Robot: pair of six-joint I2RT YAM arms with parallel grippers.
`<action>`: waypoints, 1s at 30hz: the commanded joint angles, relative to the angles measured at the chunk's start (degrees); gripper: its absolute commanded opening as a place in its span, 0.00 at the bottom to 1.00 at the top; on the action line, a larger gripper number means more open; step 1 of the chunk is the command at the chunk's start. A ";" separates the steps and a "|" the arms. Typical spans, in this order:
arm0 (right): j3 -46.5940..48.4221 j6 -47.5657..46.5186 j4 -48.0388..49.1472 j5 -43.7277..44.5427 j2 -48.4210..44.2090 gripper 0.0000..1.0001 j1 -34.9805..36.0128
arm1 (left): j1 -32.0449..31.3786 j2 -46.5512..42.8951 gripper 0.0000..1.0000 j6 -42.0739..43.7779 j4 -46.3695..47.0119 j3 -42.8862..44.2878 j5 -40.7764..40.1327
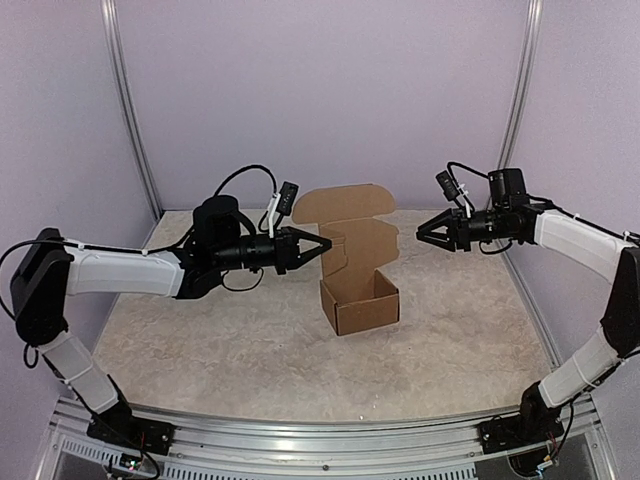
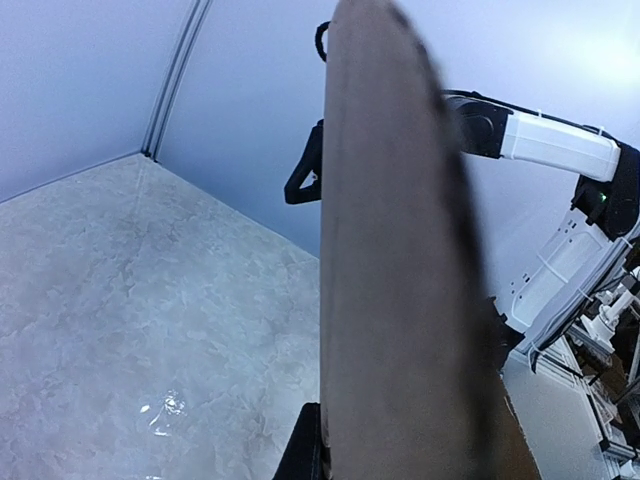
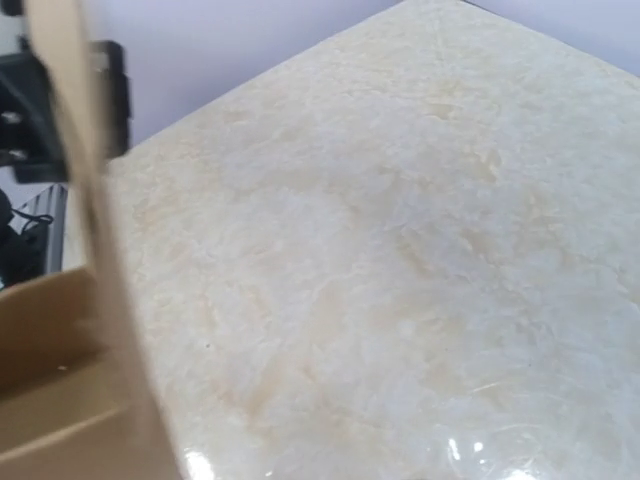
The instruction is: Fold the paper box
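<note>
1. The paper box (image 1: 360, 300) stands upright near the middle of the worktop (image 1: 200, 340), between the two arms.
2. The box is a small brown cardboard carton, and its top is open.
3. Its lid flap (image 1: 345, 205) rises at the back with a rounded upper edge and leans slightly away from the opening.
4. From above, the inside of the box shows only its own brown walls. The floor is mostly hidden behind the front wall.
5. The left gripper (image 1: 325, 246) reaches in level from the left, and its tip sits at the side flap (image 1: 336, 262) on the box's left.
6. Its jaws are together. In the left wrist view a blurred brown sheet of cardboard (image 2: 400, 250) runs up from between them and fills the middle of the picture, so the gripper appears clamped on that flap.
7. The right gripper (image 1: 422, 236) hangs in the air to the right of the box, above the worktop. It points toward the box and does not touch it.
8. Its jaws are partly apart, though the right wrist view does not show them.
9. In the right wrist view, the box appears only at the left edge, as a blurred flap and a corner of the body. The pale marbled worktop fills the rest.
10. The white right arm (image 2: 555, 145) shows behind the cardboard in the left wrist view.
</note>
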 commanded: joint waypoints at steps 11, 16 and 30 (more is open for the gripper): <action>0.31 2.60 4.21 -11.76 4.08 0.44 5.73 | -0.04 1.59 0.00 -0.16 1.58 0.78 0.83; 0.22 5.43 7.32 -11.87 5.37 0.42 6.68 | -0.13 2.62 0.00 -0.73 2.10 0.97 1.27; 0.41 6.11 6.73 -10.06 5.66 0.16 8.15 | 0.05 2.02 0.00 -0.78 1.20 -0.01 -3.19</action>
